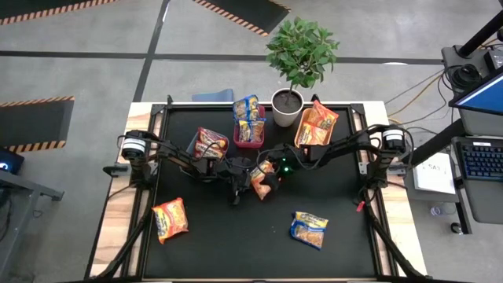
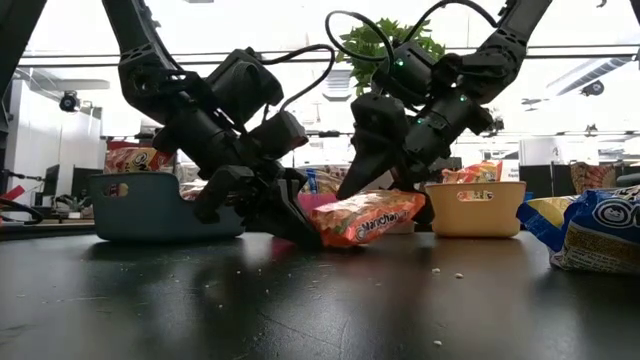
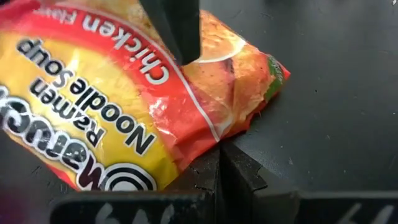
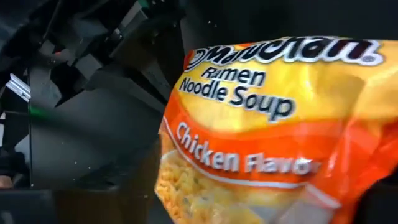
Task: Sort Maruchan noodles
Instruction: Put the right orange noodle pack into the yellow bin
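held at the middle of the black table (image 1: 338, 196): one orange-yellow chicken packet (image 1: 263, 178), lifted a little above the surface, flat face nearly level in the low view, long axis running about from the left arm's side to the right arm's side there. left gripper (image 1: 240, 174) pinching one end of it, right gripper (image 1: 275, 167) at the other end, fingers state cannot tell. lying apart near the front: another orange packet (image 1: 170, 218) and a blue-yellow packet (image 1: 309, 229). more packets standing in the teal bin (image 2: 150, 205), red bin (image 1: 250, 134) and orange bin (image 2: 475, 205) at the back.
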Controlling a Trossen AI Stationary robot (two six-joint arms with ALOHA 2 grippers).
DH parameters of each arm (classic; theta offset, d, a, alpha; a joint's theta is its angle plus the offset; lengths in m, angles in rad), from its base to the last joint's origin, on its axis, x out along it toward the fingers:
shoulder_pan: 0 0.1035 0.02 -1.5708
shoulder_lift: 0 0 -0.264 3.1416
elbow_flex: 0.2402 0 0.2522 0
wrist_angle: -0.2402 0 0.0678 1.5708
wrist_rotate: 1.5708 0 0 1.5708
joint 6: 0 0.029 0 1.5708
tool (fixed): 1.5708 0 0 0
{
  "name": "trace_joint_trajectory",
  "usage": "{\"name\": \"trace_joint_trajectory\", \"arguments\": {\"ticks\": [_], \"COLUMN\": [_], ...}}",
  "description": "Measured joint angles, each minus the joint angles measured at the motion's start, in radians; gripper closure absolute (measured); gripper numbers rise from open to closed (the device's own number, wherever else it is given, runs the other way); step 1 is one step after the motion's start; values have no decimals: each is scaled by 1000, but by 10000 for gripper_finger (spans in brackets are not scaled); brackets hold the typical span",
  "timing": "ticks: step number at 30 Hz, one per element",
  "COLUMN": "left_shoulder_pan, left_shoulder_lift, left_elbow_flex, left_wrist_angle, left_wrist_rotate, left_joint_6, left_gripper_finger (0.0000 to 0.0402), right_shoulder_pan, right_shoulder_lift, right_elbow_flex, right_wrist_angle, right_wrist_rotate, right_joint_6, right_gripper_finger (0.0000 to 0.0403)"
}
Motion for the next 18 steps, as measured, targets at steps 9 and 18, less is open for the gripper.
{"name": "trace_joint_trajectory", "arguments": {"ticks": [9,18], "left_shoulder_pan": [0,2], "left_shoulder_lift": [-1,-87], "left_elbow_flex": [-1,-39], "left_wrist_angle": [4,-31], "left_wrist_rotate": [-1,-21], "left_joint_6": [0,18], "left_gripper_finger": [402,402], "right_shoulder_pan": [1,2], "right_shoulder_lift": [-5,-91], "right_elbow_flex": [0,1], "right_wrist_angle": [1,-38], "right_wrist_rotate": [-4,-13], "right_joint_6": [7,-13], "right_gripper_finger": [285,317]}}
